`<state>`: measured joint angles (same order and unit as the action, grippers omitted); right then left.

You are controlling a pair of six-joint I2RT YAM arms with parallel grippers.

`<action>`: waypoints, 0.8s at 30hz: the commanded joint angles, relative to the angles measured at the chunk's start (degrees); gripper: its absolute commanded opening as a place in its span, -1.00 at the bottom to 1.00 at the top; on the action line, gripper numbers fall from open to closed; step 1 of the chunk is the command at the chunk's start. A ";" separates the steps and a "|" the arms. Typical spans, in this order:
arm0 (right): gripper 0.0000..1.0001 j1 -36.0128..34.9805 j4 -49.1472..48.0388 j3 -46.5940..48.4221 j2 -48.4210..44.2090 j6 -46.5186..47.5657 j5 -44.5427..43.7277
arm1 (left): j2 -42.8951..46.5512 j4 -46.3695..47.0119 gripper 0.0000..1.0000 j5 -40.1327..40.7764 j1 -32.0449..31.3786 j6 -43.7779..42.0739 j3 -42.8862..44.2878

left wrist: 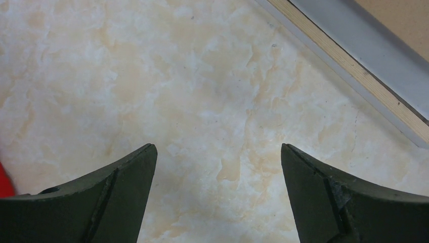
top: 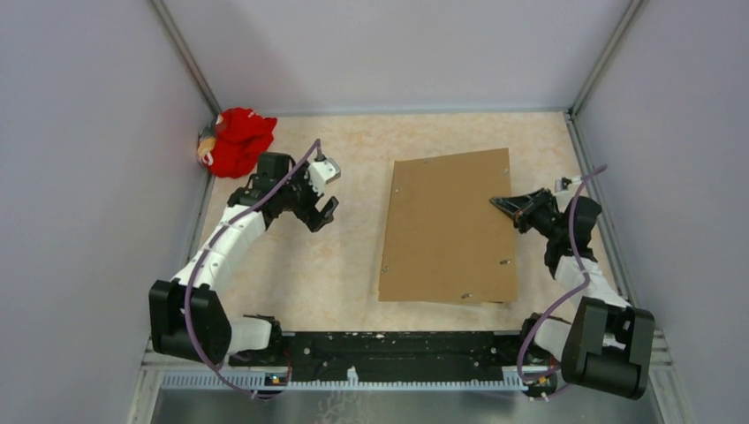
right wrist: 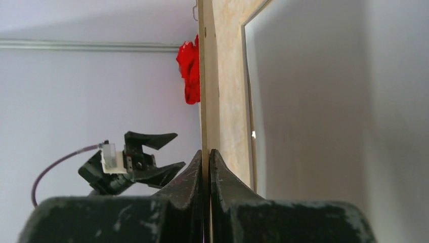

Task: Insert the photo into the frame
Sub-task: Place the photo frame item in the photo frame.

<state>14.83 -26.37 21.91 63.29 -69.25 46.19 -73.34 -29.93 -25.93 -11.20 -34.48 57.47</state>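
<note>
The right hand (top: 500,202) is the one engaged. Its fingers are clenched on a thin pale edge that runs straight away from them in the right wrist view. I take that edge for the right edge of the brown backing board (top: 450,225). The board is held up in the air above the frame, directly ahead of that hand, its long axis running from the arm bases toward the far wall, so it sits crosswise to the fingers. The grip falls on the farther half of the right long side. The right forearm reaches out low, the wrist rolled so that one finger lies over the board and the other under it.

The left hand (top: 324,213) hangs released, jaws wide, over bare counter. The frame's left long side is off to its right, near but not touching. Its wood rear edge and a strip of board cross the corner of the left wrist view. A red cloth (top: 237,141) lies behind that hand.

The photo shows in no view. It may lie under the board, but that is only a guess. Neither hand holds it, and the next move probably is lowering the raised board onto the frame and letting go.
</note>
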 commanded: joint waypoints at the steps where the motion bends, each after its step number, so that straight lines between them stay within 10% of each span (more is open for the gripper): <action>1: -1.00 0.34 -0.34 5.25 1.82 5.69 4.35 | -1.45 1.67 0.96 -3.42 -0.14 -0.47 2.47; 24: -1.00 0.18 -17.97 3.96 15.88 3.67 0.67 | -3.24 1.00 0.97 -3.60 -0.14 -2.34 2.72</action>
<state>14.81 -36.03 24.43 77.36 -62.70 45.65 -76.31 -29.98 -28.91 -11.20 -36.01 57.95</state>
